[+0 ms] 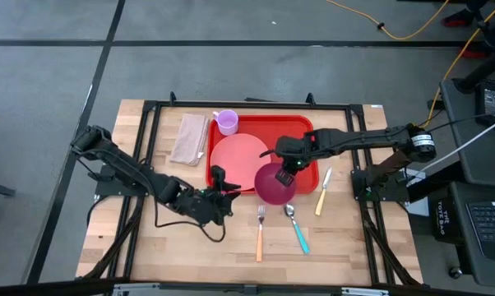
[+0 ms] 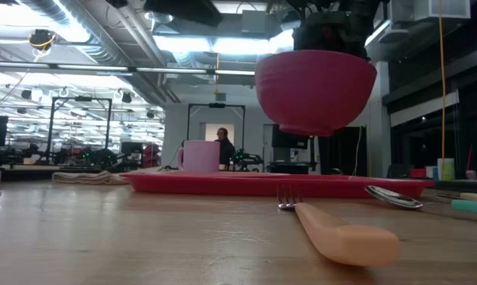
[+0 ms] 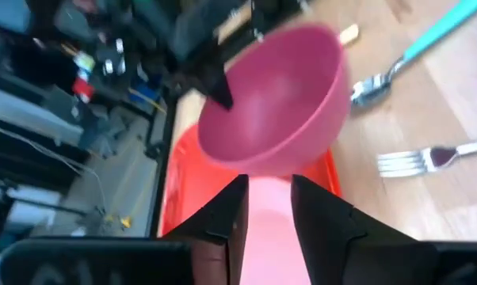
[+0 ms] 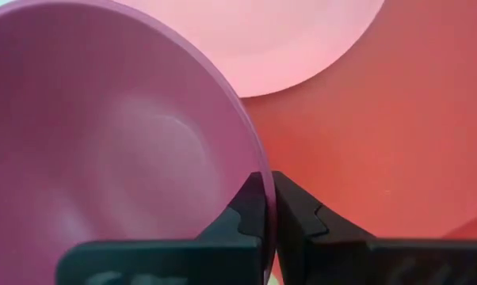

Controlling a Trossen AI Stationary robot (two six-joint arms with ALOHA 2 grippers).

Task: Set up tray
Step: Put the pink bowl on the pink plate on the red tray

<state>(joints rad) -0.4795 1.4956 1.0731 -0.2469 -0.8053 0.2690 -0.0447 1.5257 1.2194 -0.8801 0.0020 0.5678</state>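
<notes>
Your right pincer (image 1: pixel 282 174) is clamped on the bowl (image 1: pixel 275 184) rim, above the tray's (image 1: pixel 305 131) near edge. Lower it level beside the plate (image 1: pixel 235 154); your left pincer (image 1: pixel 228 197), fingers apart, is moving at this edge.

Overhead view straight down, low view level across table, wrist views close, all sharing bowl (image 1: pixel 275 184).
</notes>
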